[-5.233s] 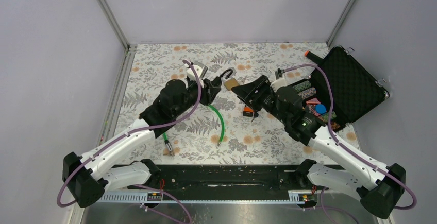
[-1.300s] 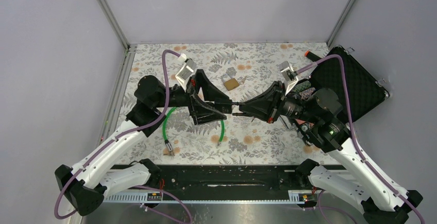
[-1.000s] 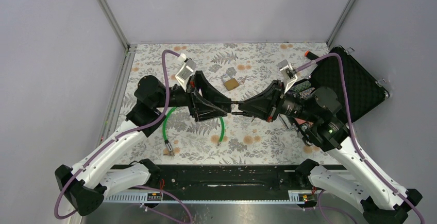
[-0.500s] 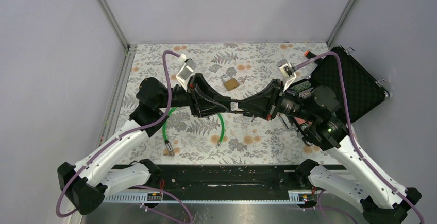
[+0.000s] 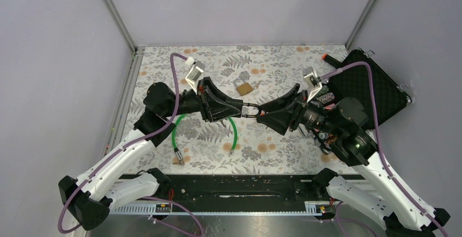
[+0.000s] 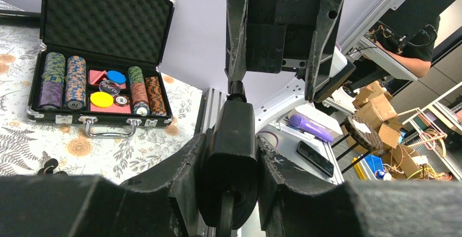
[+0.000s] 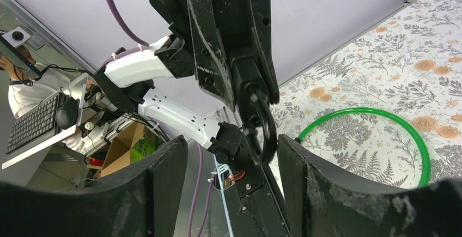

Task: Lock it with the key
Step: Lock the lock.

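Left tool (image 5: 242,109) clamped on padlock (image 7: 248,79) body, mid-air above worktop (image 5: 272,62); right tool (image 5: 263,114) apart, near shackle (image 7: 265,128). Padlock probably heavy, rigid, slick; grip flat sides, keep keyhole free.

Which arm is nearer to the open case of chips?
Right. The right arm lies just beside the case; the left arm, gripping a padlock, is far off to its left.
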Robot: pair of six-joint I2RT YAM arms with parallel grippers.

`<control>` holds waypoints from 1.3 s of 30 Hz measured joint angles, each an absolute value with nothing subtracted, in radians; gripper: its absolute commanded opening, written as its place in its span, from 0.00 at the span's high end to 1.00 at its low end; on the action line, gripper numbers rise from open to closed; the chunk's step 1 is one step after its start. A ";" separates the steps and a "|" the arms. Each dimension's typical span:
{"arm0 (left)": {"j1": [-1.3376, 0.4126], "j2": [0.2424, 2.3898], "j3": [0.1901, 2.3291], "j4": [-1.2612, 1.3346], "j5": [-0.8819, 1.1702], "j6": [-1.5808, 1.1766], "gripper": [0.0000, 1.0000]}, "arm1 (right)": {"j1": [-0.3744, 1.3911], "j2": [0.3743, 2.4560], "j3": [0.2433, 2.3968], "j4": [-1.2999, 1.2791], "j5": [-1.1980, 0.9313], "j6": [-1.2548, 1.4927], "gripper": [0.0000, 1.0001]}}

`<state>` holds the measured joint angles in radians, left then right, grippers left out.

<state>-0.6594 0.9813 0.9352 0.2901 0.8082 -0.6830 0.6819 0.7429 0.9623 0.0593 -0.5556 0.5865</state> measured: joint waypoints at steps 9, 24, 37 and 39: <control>-0.656 0.955 0.935 0.281 0.805 -0.723 1.00 | 0.682 0.748 0.955 0.026 -0.560 0.576 0.42; -0.645 0.970 0.935 0.311 0.801 -0.799 1.00 | 0.682 0.826 0.968 0.051 -0.574 0.593 1.00; -0.622 1.018 0.890 0.447 0.781 -0.919 1.00 | 0.670 0.894 0.968 0.110 -0.557 0.618 1.00; -0.622 1.023 0.883 0.457 0.775 -0.923 1.00 | 0.669 0.901 0.970 0.104 -0.550 0.618 1.00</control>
